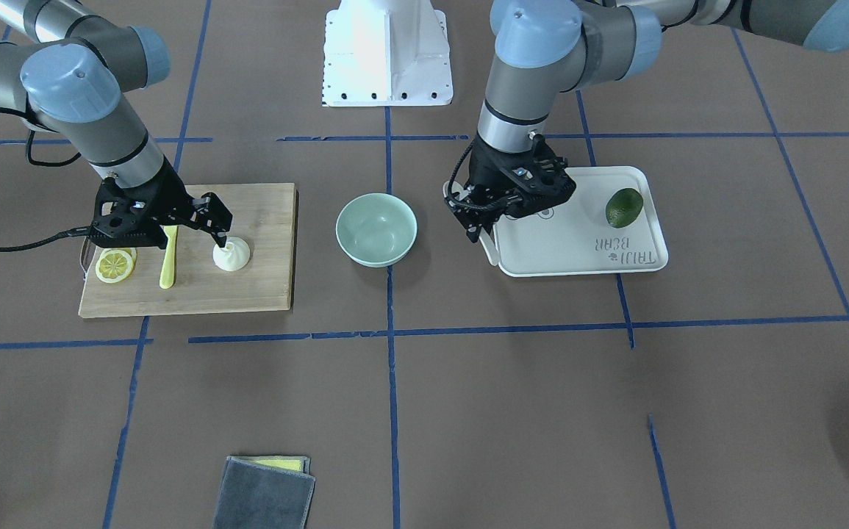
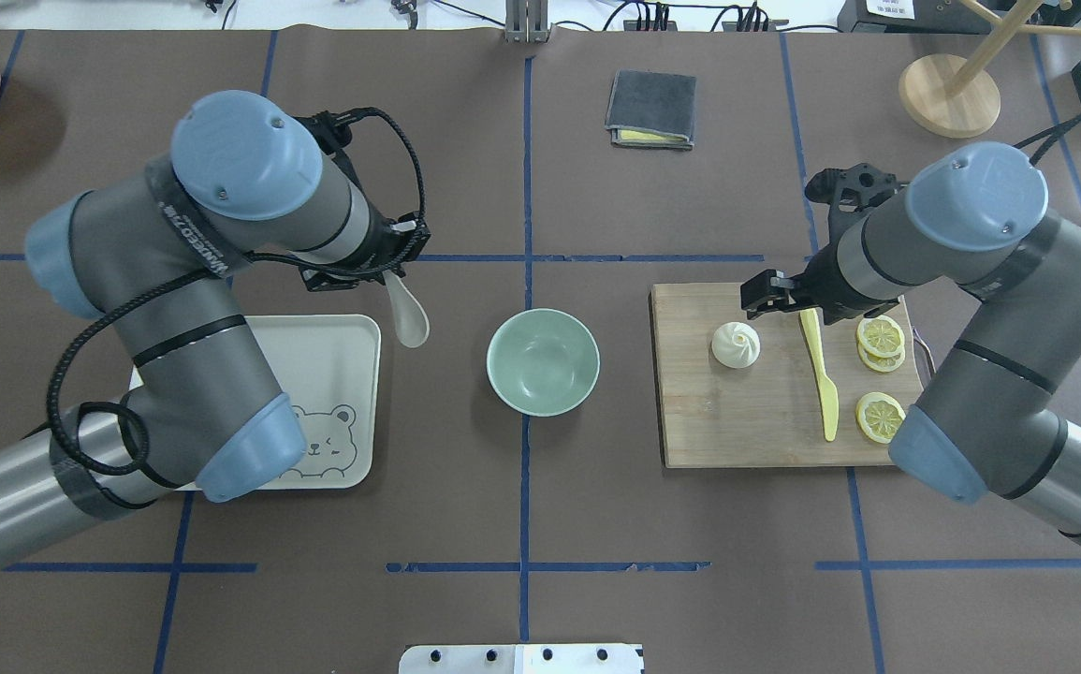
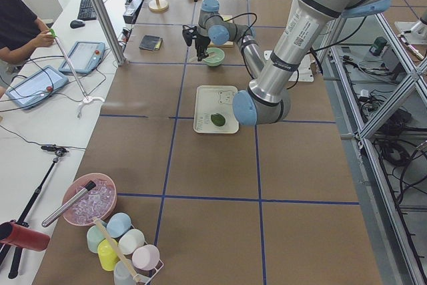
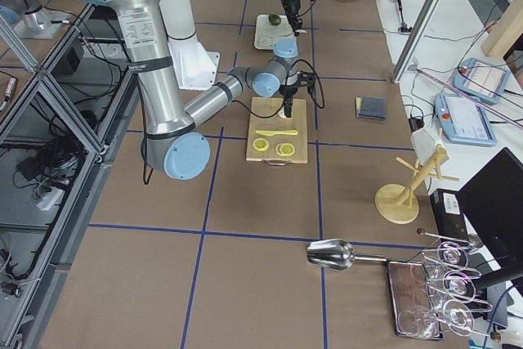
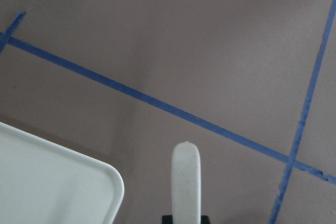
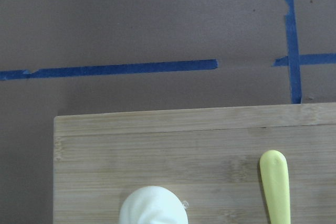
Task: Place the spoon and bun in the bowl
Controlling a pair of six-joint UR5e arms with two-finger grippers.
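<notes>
The pale spoon (image 2: 407, 316) hangs from my left gripper (image 2: 393, 273), which is shut on its middle and holds it above the table between the white tray (image 2: 343, 374) and the mint-green bowl (image 2: 543, 361). The spoon also shows in the left wrist view (image 5: 186, 179). The bowl is empty. The white pleated bun (image 2: 736, 344) sits on the wooden cutting board (image 2: 746, 421). My right gripper (image 2: 757, 292) is just above the bun's far side and looks open and empty. The bun's top shows at the bottom of the right wrist view (image 6: 153, 205).
A yellow plastic knife (image 2: 821, 374) and lemon slices (image 2: 880, 337) lie on the board beside the bun. A green avocado (image 1: 624, 207) sits on the tray. A folded grey cloth (image 2: 651, 109) lies at the table's far side.
</notes>
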